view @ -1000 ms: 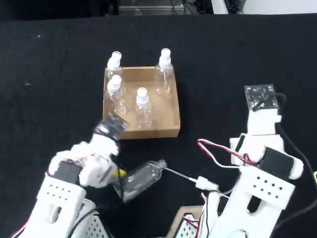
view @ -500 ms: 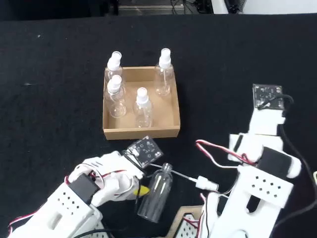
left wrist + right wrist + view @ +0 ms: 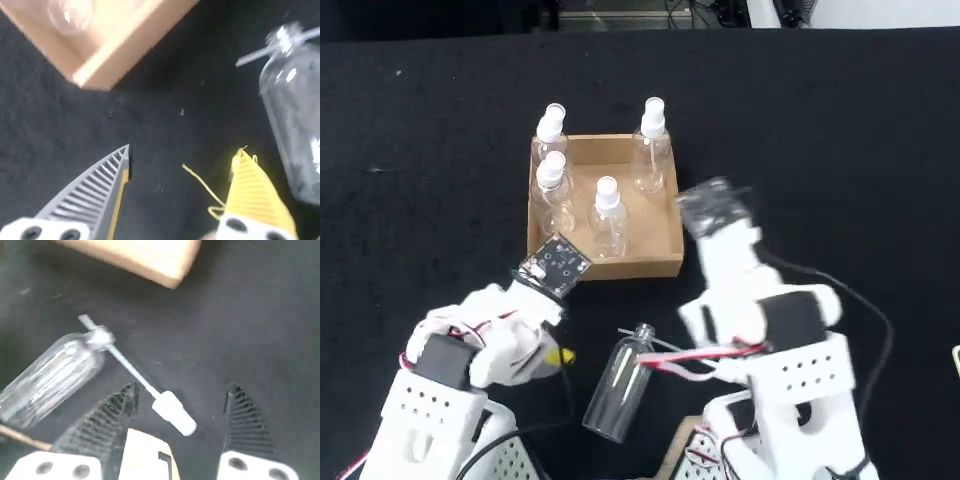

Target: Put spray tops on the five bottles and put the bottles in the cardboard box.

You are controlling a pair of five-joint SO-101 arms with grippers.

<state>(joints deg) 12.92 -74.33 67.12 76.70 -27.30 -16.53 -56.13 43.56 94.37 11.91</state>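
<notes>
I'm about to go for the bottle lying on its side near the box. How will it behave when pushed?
The bottle looks clear and empty, so probably light and easily shoved. Round and lying flat, it will likely roll. The thin tube of the spray top lies across its neck, so a push may drag that along.

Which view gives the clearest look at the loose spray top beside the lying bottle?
The right wrist view: the spray top lies whole on the table, framed by the open right gripper, its tube meeting the neck of the bottle. In the high view an arm covers its head; the left wrist view catches a blurred bit of tube.
</notes>
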